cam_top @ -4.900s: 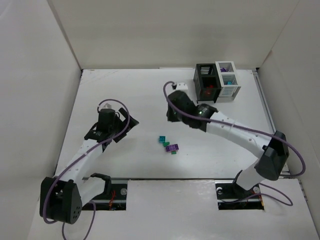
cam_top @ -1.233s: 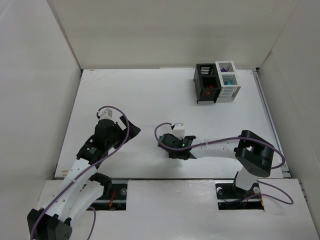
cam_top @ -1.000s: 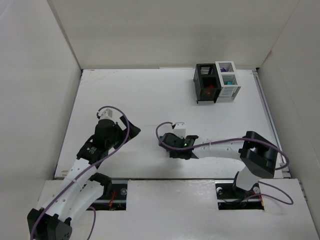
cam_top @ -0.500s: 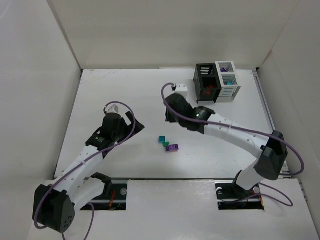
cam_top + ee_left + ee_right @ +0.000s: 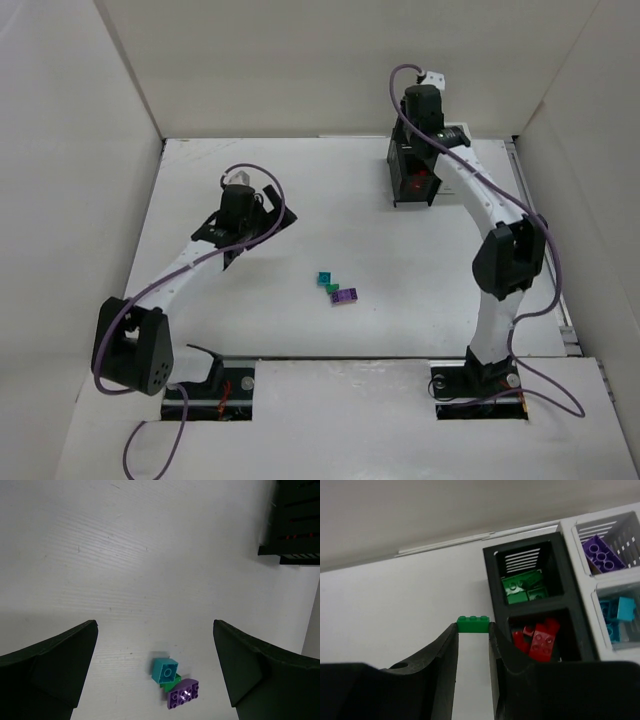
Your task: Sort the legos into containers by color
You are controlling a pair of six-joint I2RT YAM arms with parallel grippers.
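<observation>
Legos: one green brick [image 5: 473, 624] is pinched at the fingertips of the right gripper [image 5: 473, 632], jaws pressed in on its two ends, studs showing on top. It is held up at the far right corner of the table [image 5: 300, 180]. In the wrist view it sits just left of the black container [image 5: 492, 580].

That container has green pieces in its far compartment and red in its near one. The white container [image 5: 568, 527], joined on its right, has purple far and teal near. Both are oblong boxes with slatted walls.

Three more bricks are bunched and touching around mid-table, nearer the near edge: teal [image 5: 165, 670], green [image 5: 172, 682], purple [image 5: 183, 694]. The left gripper [image 5: 155, 630] is spread wide and empty off to their left and farther back, gripping nothing.

Handling, my guess:
- The bricks are very light, rigid moulded plastic and won't crush.
- The glossy flat sides are likely slippery, and the bricks are far smaller than the fingers, so they can easily twist or pop out.
- Best hold is square on two opposite flat side walls, not on the studs.
- In the cluster, the purple brick's outer sides look the most open.
</observation>
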